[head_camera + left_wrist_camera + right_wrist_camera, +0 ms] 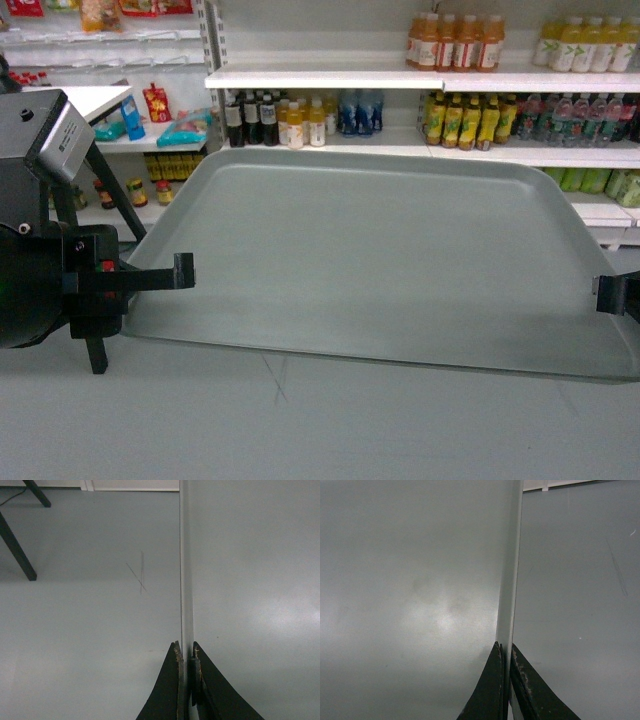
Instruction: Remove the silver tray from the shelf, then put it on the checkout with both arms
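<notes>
Between the two pincers, the silver tray (380,260) hangs in the air above the grey floor (300,420), already away from the shelf (420,80) behind it. The left pincer (183,271) is clamped on the rim of the left short side, and the right pincer (600,293) is clamped on the rim of the right short side; both wrist views show the thin rim pressed between the black fingers. The checkout is not visible in these pictures.

To carry well, I think both arms must move together at the same speed and height, so that the tray does not twist or slip out of a grip. It looks slightly lower at the near edge, so it is better to make it level before lowering it on the desk.

Its surface is matte grey-green, smooth and plain, with rounded corners and a low raised rim. This rim is narrow, so each grip holds only a little material. Beyond the tray, the glossy white shelf boards carry rows of drink bottles (455,42).
</notes>
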Robot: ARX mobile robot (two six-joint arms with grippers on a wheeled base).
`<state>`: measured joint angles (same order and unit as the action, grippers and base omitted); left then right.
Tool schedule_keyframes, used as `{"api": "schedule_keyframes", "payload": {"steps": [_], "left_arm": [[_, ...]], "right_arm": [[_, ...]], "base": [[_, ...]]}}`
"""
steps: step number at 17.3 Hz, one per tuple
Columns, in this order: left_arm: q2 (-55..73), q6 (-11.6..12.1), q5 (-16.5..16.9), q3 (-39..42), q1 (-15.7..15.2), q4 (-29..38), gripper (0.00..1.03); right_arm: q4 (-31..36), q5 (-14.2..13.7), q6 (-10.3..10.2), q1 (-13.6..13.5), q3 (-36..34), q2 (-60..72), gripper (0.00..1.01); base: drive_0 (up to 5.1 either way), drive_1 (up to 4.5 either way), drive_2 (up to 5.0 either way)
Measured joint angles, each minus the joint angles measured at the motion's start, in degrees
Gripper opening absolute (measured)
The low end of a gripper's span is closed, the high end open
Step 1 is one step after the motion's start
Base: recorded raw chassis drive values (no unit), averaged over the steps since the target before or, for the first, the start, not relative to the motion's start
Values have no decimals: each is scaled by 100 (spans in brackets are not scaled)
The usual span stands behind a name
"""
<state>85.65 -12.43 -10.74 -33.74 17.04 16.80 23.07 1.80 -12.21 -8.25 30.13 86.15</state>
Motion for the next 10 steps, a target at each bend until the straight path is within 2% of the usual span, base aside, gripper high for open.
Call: {"api": "schedule_keyframes", "payload": {"steps": [7,10], "left_arm": [[0,0,2,0,2,0,3],[0,0,2,0,7,0,3]], "right_arm": [[-17,-2,0,0,0,-2,3],[-31,-2,0,7,0,-2,3]], "base": [[0,-28,27],[-464,201,322]]}}
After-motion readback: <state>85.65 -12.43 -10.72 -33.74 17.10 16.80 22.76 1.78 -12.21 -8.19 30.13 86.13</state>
